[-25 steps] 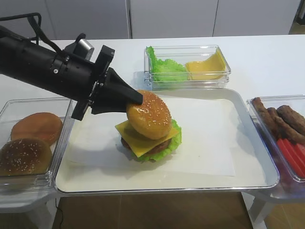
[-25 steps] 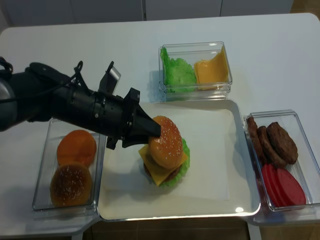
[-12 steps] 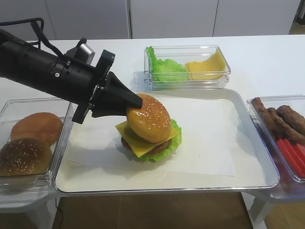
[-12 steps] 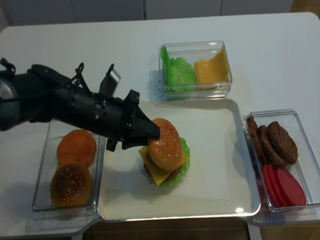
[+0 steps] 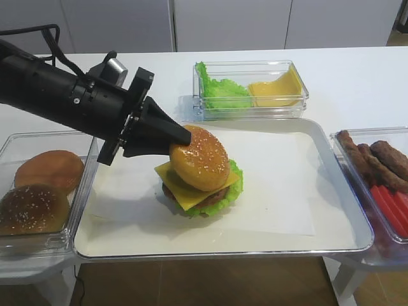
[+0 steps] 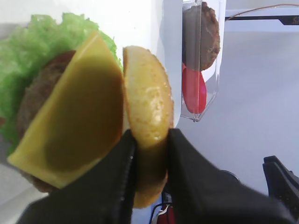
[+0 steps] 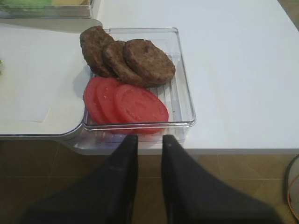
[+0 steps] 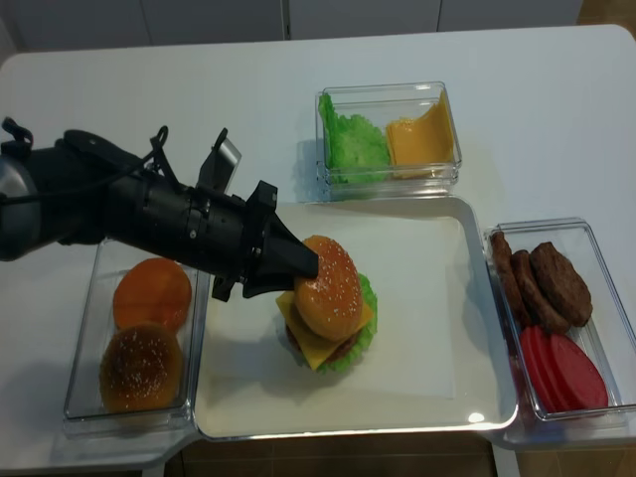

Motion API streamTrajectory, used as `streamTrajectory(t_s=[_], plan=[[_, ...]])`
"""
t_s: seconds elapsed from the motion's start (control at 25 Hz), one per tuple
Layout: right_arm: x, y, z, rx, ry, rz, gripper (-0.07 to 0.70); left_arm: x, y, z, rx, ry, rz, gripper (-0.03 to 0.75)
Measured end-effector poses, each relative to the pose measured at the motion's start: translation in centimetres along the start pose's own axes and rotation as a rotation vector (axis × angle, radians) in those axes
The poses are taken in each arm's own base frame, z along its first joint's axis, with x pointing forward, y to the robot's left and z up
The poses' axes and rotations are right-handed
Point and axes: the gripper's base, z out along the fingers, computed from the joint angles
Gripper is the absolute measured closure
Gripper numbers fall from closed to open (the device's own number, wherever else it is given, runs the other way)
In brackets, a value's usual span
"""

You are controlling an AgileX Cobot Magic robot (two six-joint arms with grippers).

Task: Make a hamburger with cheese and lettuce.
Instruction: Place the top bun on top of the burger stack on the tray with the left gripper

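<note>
The hamburger [image 5: 201, 182] stands on the white tray [image 5: 319, 236]: brown patty [image 6: 39, 95], ruffled green lettuce [image 5: 234, 185], square yellow cheese [image 5: 185, 191] and a golden sesame bun top [image 5: 199, 157]. My left gripper [image 5: 182, 137] is shut on the bun top [image 6: 147, 107] at its left edge and holds it tilted, low over the cheese [image 6: 79, 107]. The stack also shows in the realsense view [image 8: 328, 303]. My right gripper [image 7: 145, 140] is empty, its jaws a narrow gap apart, above table height, just past the table edge in front of the patty and tomato box.
A clear box [image 5: 13, 239] at the left holds two lone buns [image 5: 38, 191]. A back box [image 5: 252, 89] holds green leaves and darker yellow-orange slices. A right box [image 7: 184, 93] holds brown patties [image 7: 126, 58] and red tomato slices [image 7: 126, 105].
My left gripper has lowered the bun top a little onto the stack. The right arm has not moved.
</note>
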Motion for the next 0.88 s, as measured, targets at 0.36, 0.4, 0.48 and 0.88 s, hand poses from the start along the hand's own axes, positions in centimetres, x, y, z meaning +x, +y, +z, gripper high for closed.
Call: streamTrajectory(t_s=[0.36, 0.4, 0.48, 0.88], plan=[[0.0, 0.0, 0.0, 0.0, 0.0, -0.004, 0.496, 0.03, 0.0, 0.0, 0.0, 0.004, 0.002, 0.546], [0.0, 0.0, 0.0, 0.0, 0.0, -0.004, 0.496, 0.02, 0.04, -0.05, -0.002, 0.003, 0.003, 0.535], [0.0, 0.0, 0.0, 0.0, 0.0, -0.004, 0.496, 0.01, 0.17, -0.15, -0.01, 0.005, 0.003, 0.507], [0.0, 0.0, 0.0, 0.0, 0.0, -0.002, 0.496, 0.26, 0.75, -0.35, -0.063, 0.037, 0.021, 0.408]])
